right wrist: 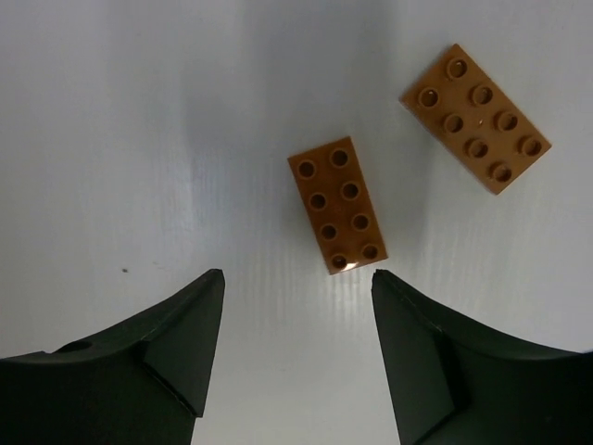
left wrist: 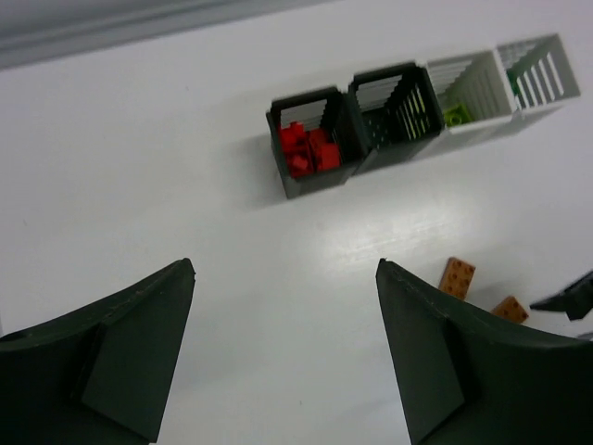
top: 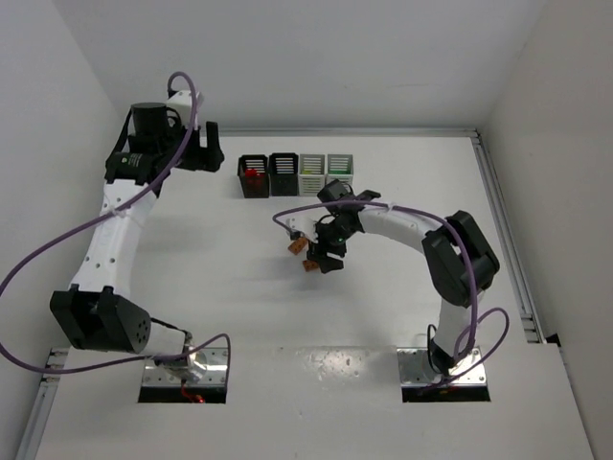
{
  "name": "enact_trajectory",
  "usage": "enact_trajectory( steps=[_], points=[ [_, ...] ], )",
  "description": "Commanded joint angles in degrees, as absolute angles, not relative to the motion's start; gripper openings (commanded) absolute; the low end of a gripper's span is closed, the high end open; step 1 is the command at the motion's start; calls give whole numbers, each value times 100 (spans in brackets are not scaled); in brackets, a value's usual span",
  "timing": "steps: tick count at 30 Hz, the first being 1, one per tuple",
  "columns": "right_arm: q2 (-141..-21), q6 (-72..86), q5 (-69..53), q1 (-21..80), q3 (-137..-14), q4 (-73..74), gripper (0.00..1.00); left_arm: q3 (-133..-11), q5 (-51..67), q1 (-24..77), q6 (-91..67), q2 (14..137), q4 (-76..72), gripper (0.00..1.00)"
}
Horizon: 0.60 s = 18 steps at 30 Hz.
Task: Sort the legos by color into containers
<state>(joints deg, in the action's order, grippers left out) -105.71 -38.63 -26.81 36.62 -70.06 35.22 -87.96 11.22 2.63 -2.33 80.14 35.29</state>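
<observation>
Two orange-tan legos lie flat on the white table, one just ahead of my right gripper's fingertips and the other farther off to the right. My right gripper hangs open above the table with nothing between its fingers. From above it sits beside the two legos. Four containers stand in a row at the back: a black one holding red legos, a second black one, a white one with a yellow-green lego, and a light grey one. My left gripper is open and empty, left of the row.
A metal rail runs along the table's right edge and another along the back. White walls close in the left, back and right sides. The right arm's elbow stands right of the legos.
</observation>
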Motion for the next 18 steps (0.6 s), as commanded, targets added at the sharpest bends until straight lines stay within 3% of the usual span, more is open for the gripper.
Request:
enact_trajectory(
  steps=[1,6,18],
  points=[
    [-10775,-4983,-2480,3735,-7339,3551,66,-8631,1721,-8,-176,7709,3683,85],
    [-11144,-5308,-2320,3797,-7628,3437,72,-8394,2021,-246,-237,7576,3683,85],
    [-11777,-5493,-2101,4113,-8068,3673,70,-8051,2364,-606,-237,7523,3630,85]
  ],
)
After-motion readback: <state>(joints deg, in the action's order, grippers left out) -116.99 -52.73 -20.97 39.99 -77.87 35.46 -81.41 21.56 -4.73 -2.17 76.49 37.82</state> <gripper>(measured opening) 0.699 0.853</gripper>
